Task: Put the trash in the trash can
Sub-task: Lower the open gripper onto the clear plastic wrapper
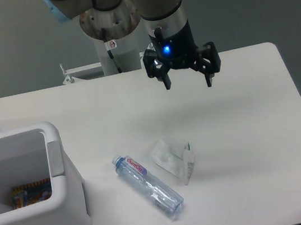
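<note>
Fixed camera. The black two-finger gripper (188,83) hung with jaws spread and empty over the white table (255,131) in the upper centre of the frame. The crumpled clear plastic wrapper (174,159) lay directly below it in the picture, slightly left. Just beside that, the slim clear bottle with red-and-white label (148,186) ran diagonally from upper left to lower right. The large white rectangular bin (56,160) stood at lower left, well apart from the gripper.

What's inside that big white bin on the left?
Inside the large white plastic bin, one colourful printed packet lies at the bottom. The near wall hides the remaining floor, so anything else there cannot be seen.
</note>
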Robot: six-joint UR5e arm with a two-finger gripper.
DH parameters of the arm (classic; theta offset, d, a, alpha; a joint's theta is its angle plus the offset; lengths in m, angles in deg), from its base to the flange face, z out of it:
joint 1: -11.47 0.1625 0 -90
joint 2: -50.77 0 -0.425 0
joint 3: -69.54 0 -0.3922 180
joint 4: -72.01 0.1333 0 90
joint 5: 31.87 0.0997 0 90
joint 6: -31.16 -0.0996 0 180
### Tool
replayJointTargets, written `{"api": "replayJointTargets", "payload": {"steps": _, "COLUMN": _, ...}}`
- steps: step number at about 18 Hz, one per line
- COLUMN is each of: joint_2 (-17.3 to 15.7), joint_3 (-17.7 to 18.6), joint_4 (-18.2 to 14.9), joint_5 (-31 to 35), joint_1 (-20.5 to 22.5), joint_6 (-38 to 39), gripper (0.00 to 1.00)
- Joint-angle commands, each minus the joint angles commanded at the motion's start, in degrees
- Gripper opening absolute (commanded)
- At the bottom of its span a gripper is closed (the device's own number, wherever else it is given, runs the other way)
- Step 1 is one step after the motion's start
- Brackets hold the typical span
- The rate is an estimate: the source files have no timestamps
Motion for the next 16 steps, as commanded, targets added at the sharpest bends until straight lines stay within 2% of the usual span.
{"api": "replayJointTargets", "payload": {"steps": 7, "joint_2": 0.79, "joint_3": 0.26, "joint_4": 0.18, "joint_5": 0.00, "joint_1": -0.26, "joint_6": 0.62, "gripper": 1.00}}
{"api": "replayJointTargets", "payload": {"steps": 9, "joint_2": 1.14, "joint_3": 2.10, "joint_4": 0.35, "joint_5": 0.09, "joint_1": -0.35, "joint_6": 0.97, "gripper": 1.00}}
{"api": "replayJointTargets", "payload": {"steps": 12, "joint_2": 2.63, "joint_3": 5.27, "joint_4": 2.37, "joint_5": 0.35, "joint_1": -0.79, "joint_6": 8.06, "gripper": 1.00}}
{"api": "replayJointTargets", "payload": {"steps": 13, "joint_2": 4.03, "joint_3": 8.06, "joint_4": 4.72, "joint_5": 0.26, "joint_1": -2.10, "joint_6": 12.09, "gripper": 1.00}}
{"api": "replayJointTargets", "payload": {"steps": 16, "joint_2": 7.81, "joint_3": 10.45, "joint_4": 8.16, "joint_5": 0.35, "joint_1": -3.95, "joint_6": 14.32, "gripper": 1.00}}
